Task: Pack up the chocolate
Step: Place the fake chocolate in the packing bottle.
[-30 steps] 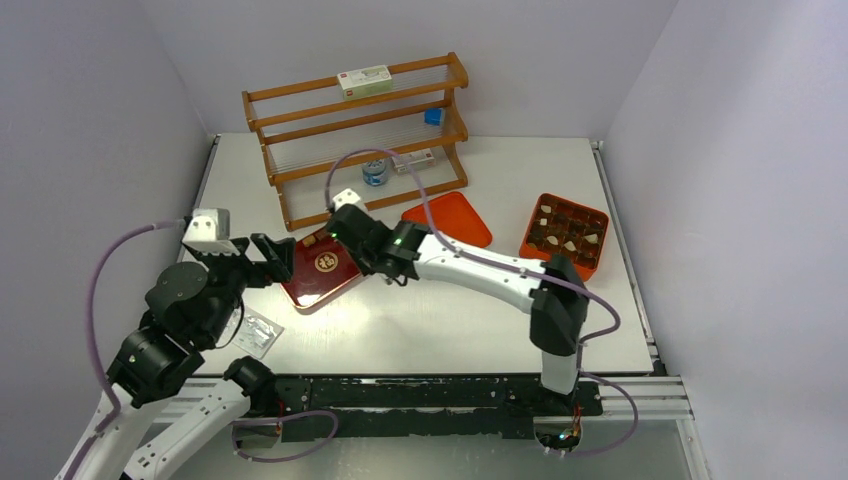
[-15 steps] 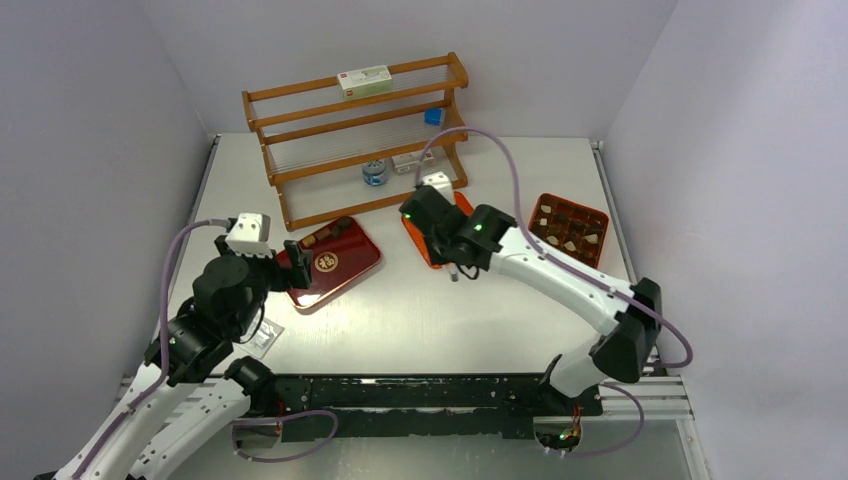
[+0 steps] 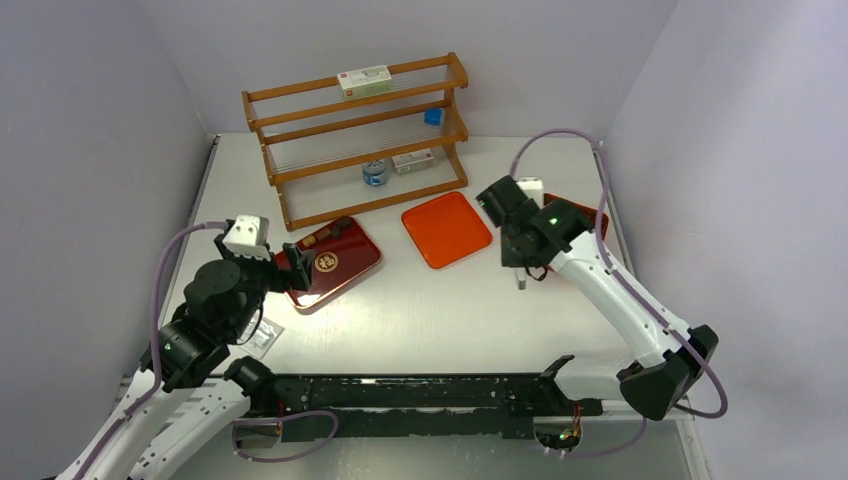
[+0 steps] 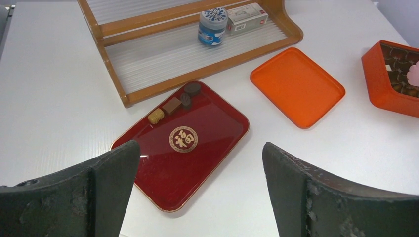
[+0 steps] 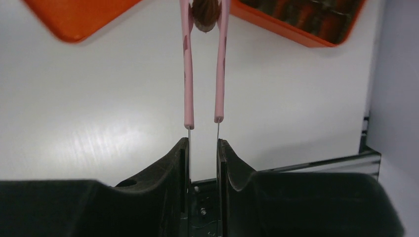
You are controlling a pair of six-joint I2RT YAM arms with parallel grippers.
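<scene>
**Right arm holding a chocolate in the tongs beside the orange box**

Top view: the right gripper (image 3: 520, 262) is hanging over the table (image 3: 420, 320) at about 3 o'clock. It is clamping the pink tongs (image 3: 521, 281), which are pointing downward. Its arm is covering most of the orange box (image 3: 601, 215). The orange lid (image 3: 447, 228) is lying near the middle, the dark red tray (image 3: 335, 265) at 9 o'clock and the wooden rack (image 3: 355, 130) at 11 o'clock. The left gripper (image 3: 293, 265) is hovering at the tray's left edge.

Left wrist view: the left jaws are standing wide apart, gripping nothing and framing the tray. Four chocolate pieces (image 4: 172, 105) are sitting in a row along the tray's 11 o'clock edge, just beside the rack's base. At 3 o'clock the box's compartments are showing more pieces.

Right wrist view: the right fingers (image 5: 180, 163) are squeezing the tongs' thin metal handles. One brown chocolate (image 5: 206, 12) is sitting pinched between the pink tips at 12 o'clock. The box is lying at 1 o'clock and the lid at 11 o'clock, with the pinched piece between them, nearer the box.
</scene>
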